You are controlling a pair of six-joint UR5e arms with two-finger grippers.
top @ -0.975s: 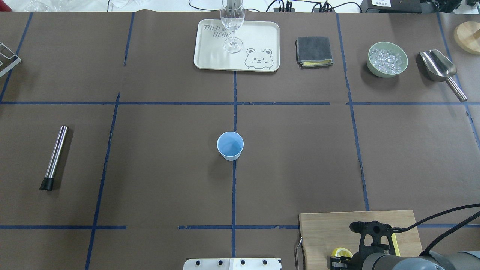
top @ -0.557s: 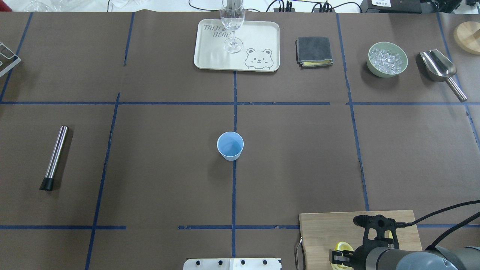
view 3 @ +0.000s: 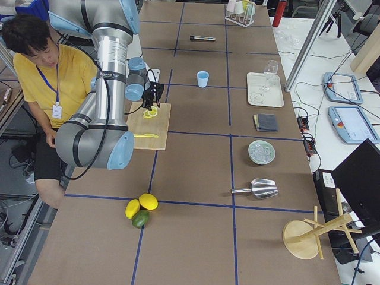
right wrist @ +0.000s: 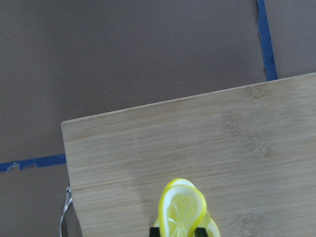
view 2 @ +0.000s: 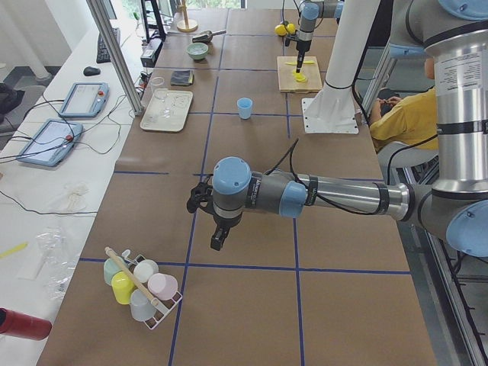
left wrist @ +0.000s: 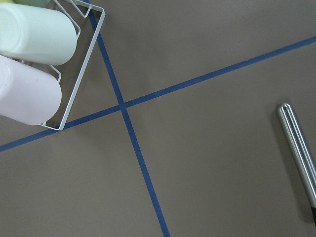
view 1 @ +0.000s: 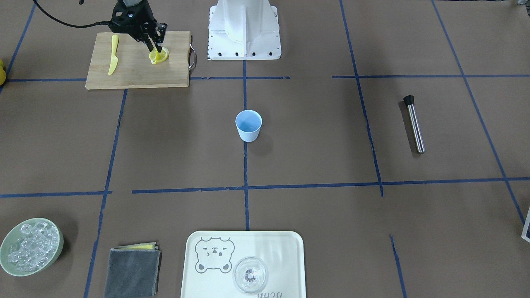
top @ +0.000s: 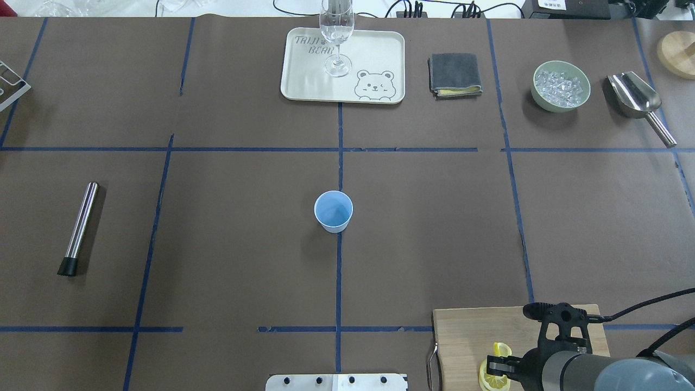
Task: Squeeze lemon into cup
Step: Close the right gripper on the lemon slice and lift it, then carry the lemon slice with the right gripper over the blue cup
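Note:
The light-blue cup (top: 333, 210) stands upright at the table's middle, also in the front-facing view (view 1: 248, 125). My right gripper (top: 498, 363) is over the wooden cutting board (top: 467, 331) at the near right. It is shut on the chunky lemon piece (top: 500, 349) and holds it just above the board. In the right wrist view the lemon's (right wrist: 182, 210) cut face shows between the fingers. A thin lemon slice (top: 493, 381) lies flat beneath it. My left gripper (view 2: 217, 236) shows only in the exterior left view, near the cup rack, and I cannot tell if it is open or shut.
A yellow knife (view 1: 113, 60) lies on the board. A glass (top: 336, 38) stands on the bear tray (top: 374, 54) at the back. A grey cloth (top: 455, 74), a bowl of ice (top: 561, 86) and a scoop (top: 635, 98) are at the back right. A metal muddler (top: 80, 228) lies at the left.
My right arm has risen a little. The lemon piece has risen off the board with the gripper, and the flat slice under it now shows more clearly.

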